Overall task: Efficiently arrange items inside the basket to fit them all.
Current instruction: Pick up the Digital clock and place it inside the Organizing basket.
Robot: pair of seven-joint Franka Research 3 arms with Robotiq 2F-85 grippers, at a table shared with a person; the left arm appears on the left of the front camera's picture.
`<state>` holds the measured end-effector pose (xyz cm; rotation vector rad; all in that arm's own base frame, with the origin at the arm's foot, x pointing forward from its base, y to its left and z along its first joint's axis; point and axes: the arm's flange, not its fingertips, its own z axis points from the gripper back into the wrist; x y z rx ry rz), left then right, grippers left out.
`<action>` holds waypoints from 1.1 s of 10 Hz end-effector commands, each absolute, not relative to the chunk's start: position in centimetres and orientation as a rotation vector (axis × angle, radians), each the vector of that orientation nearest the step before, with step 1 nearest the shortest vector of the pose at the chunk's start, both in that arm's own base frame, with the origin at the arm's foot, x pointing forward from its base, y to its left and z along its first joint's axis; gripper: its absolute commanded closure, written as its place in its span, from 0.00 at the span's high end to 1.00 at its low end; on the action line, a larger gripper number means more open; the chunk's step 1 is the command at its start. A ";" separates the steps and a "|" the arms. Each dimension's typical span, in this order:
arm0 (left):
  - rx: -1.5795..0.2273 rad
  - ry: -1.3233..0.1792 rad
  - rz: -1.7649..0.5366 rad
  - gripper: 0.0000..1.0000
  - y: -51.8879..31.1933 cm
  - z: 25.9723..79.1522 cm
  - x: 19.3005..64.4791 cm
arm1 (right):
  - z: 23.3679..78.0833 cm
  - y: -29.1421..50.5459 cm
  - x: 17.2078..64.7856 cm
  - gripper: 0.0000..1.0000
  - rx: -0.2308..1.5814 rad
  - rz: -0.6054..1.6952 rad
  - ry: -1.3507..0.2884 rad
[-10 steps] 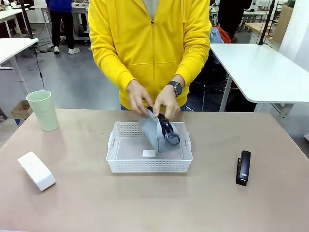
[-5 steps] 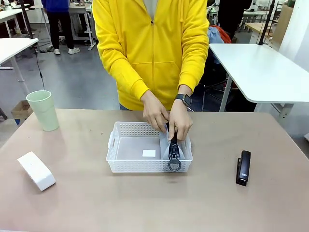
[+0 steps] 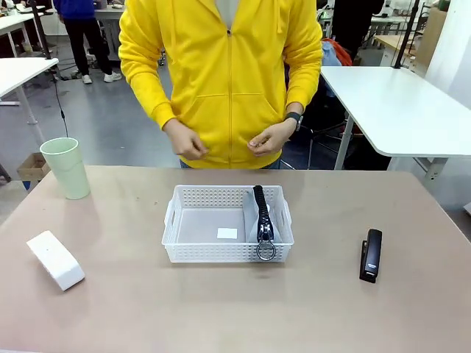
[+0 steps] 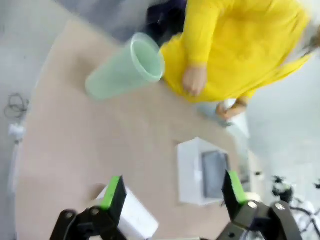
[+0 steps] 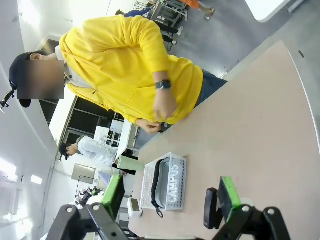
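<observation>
I find the left pincer point(image 4: 172, 192) standing wide, with nothing between its green pads, above the table point(image 3: 221, 316). In its wrist view the small white box point(image 4: 136, 222) lies just beside the pad at picture left. The white perforated basket point(image 4: 190, 170) sits ahead between the fingers, nearer the other pad, and the pale green cup point(image 4: 122, 72) stands well beyond. The right pincer point(image 5: 171, 196) is likewise wide and empty. The black stapler point(image 5: 210, 206) lies just beside its picture-right pad, with the basket ahead between the fingers. The grey zip pouch point(image 3: 259, 213) stands on edge at the basket's end nearer the right pincer, zipper uppermost and ring pull hanging over the near wall. The person's left hand point(image 3: 268, 138) and right hand point(image 3: 184, 141) are raised, apart from the basket.
</observation>
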<state>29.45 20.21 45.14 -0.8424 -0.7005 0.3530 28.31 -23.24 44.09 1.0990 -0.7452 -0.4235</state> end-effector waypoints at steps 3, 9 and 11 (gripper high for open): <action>-0.167 -0.298 0.067 1.00 10.3 49.1 29.6 | 44.3 -23.4 28.6 1.00 1.117 -0.427 -0.765; 0.051 -0.104 -0.246 1.00 -0.5 44.5 33.7 | 44.3 -23.4 28.6 1.00 1.117 -0.427 -0.765; -0.043 0.024 -0.235 1.00 -1.4 43.1 33.8 | 44.3 -23.4 28.6 1.00 1.117 -0.427 -0.765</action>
